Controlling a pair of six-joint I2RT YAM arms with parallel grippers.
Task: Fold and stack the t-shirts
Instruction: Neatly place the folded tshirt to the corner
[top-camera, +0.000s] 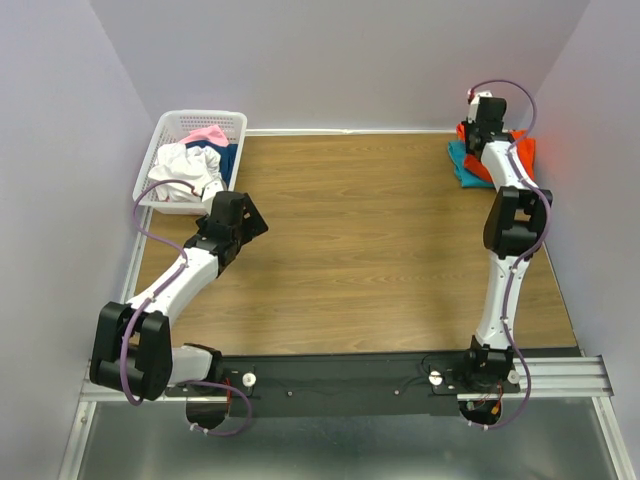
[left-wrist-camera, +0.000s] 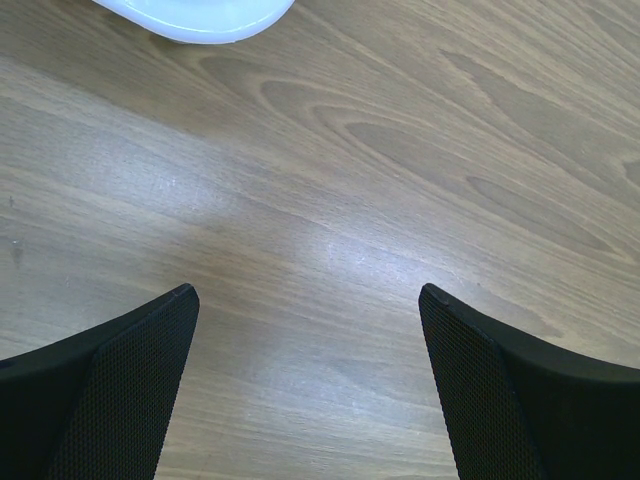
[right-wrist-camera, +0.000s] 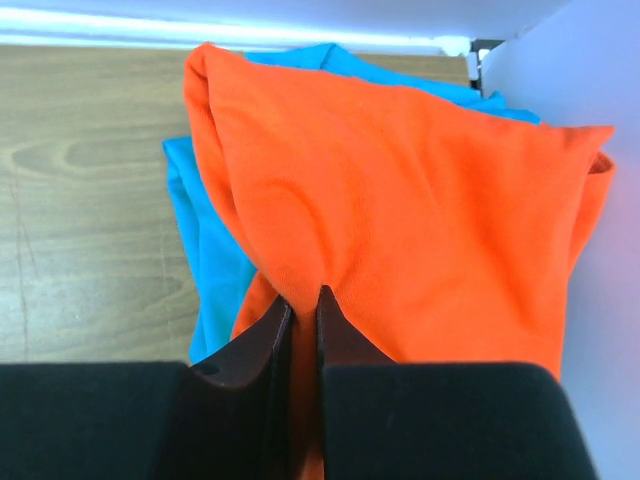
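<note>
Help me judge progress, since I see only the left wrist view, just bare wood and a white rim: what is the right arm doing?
Observer: The right end effector is pinched on a fold of the orange t-shirt in the far right corner of the table.
Operator: Is anything under that shirt?
Observer: Yes, the teal t-shirt lies beneath it, showing along its left side.
Operator: And the white rim near me?
Observer: It belongs to the basket, which holds a crumpled white garment, a pink garment and a navy garment.
</note>
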